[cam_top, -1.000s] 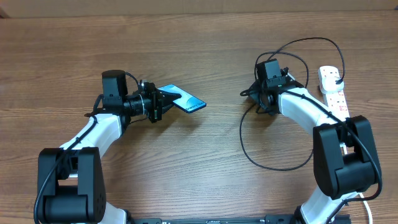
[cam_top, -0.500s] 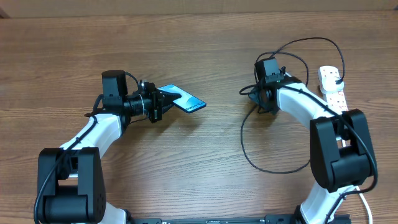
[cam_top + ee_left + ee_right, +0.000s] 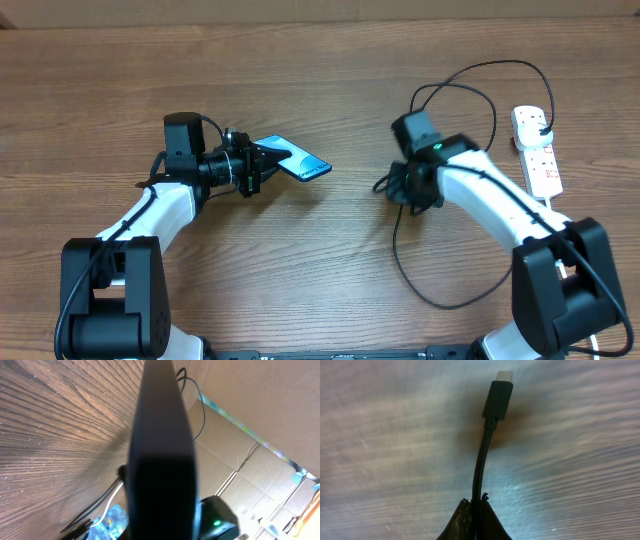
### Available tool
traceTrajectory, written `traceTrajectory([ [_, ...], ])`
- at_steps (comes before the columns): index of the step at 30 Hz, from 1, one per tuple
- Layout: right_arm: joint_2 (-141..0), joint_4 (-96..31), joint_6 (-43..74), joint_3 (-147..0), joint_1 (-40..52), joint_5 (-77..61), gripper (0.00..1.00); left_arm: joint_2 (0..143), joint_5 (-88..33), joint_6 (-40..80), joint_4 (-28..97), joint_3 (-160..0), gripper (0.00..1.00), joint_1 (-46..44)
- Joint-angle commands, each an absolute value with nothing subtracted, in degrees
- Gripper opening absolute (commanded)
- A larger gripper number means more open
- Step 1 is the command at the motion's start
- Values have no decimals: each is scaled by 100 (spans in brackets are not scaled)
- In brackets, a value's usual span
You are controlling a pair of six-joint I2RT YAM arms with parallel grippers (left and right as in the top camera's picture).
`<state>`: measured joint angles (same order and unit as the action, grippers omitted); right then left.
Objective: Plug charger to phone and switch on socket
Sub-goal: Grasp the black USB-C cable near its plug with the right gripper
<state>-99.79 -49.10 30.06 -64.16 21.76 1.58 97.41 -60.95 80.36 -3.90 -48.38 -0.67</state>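
Broadly, a wooden table [image 3: 330, 280] lies under the charger [image 3: 499, 400], cardboard boxes [image 3: 260, 475] beyond.

Phone [image 3: 292, 160] left of centre; charger [image 3: 393, 245] loops over the table [image 3: 320, 290] right of centre — socket [image 3: 535, 150] beside it, upper right of frame.

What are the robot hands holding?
Left gripper: slim blue-screened phone, by one end. Right gripper: thin black charger cable, just behind its connector.

Black charger [image 3: 497, 397], cyan-screened phone [image 3: 300, 160], white socket [image 3: 538, 155] with red marks, brown wood-grain table [image 3: 300, 270]
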Motion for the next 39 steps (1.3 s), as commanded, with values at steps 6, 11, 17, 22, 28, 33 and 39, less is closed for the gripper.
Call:
traceTrajectory([
  [6, -10009, -4239, 2842, -5948, 2473, 532, 53, 9738, -6375, 7837, -414, -5015, 5, -78],
  [11, -10009, -3883, 2849, -5948, 2475, 801, 70, 9738, -6372, 7837, -414, -5015, 5, -78],
  [17, -10009, -4056, 2696, -5948, 2480, 517, 96, 9738, -6377, 7837, -412, -5015, 6, -78],
  [22, -10009, -4471, 1496, -5948, 2480, -657, 96, 9738, -6372, 7837, -412, -5015, 6, -78],
  [28, -10009, -4788, 3138, -5948, 2469, 1330, 100, 9738, -6372, 7837, -414, -5015, 6, -78],
  [33, -10016, -4193, 3857, -5948, 2469, 1284, 95, 9738, -6372, 7837, -412, -5013, 6, -80],
  [39, -10407, -3780, 4375, -5948, 2469, 1435, 71, 9738, -6375, 7828, -412, -5013, 6, -80],
])
